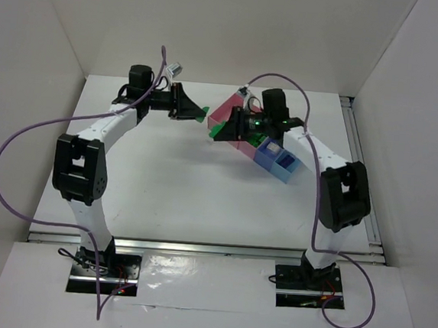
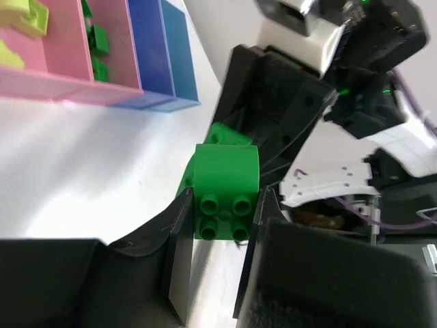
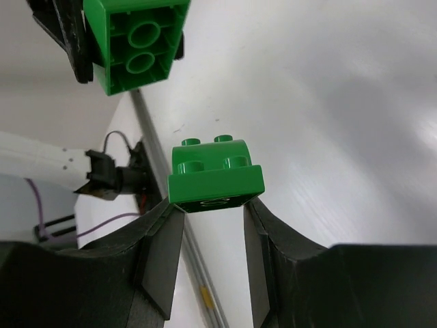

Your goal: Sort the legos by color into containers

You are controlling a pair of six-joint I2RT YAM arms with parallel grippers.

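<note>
Left claw [image 1: 197, 113] is seen in the top view above the centre of the frame, pointed rightward and closed on a first green lego [image 1: 201, 116]. Just to its right, the right claw [image 1: 220, 130] is pointed leftward and is clamped on a second green lego [image 1: 215, 132]. The two legos are brought near each other over the white table [image 1: 186, 192]. The row of containers [image 1: 280, 165] is laid diagonally from upper centre toward the right. Pink trays are at its upper-left end and blue trays at its lower-right end, and part of the row is covered by the right arm.

In the left wrist view, the first green lego [image 2: 225, 205] is gripped at lower centre between the two dark fingers, with four studs turned toward the camera. The second green lego [image 2: 229, 134] is partly hidden just behind it, with the black fingers of the right claw beyond it. At the upper left, yellow-green legos [image 2: 27, 17] are seen in the larger pink tray [image 2: 41, 87]. Small green legos [image 2: 99, 41] are seen in the narrower pink tray [image 2: 117, 41]. Two blue trays [image 2: 147, 41] are joined on the right of it.

In the right wrist view, the second green lego [image 3: 215, 179] is held at centre between the dark fingers, studs on its upper face. The first green lego [image 3: 140, 41] is shown at the upper left from its hollow underside, flanked by black fingers. A gap is seen between the two legos.
</note>
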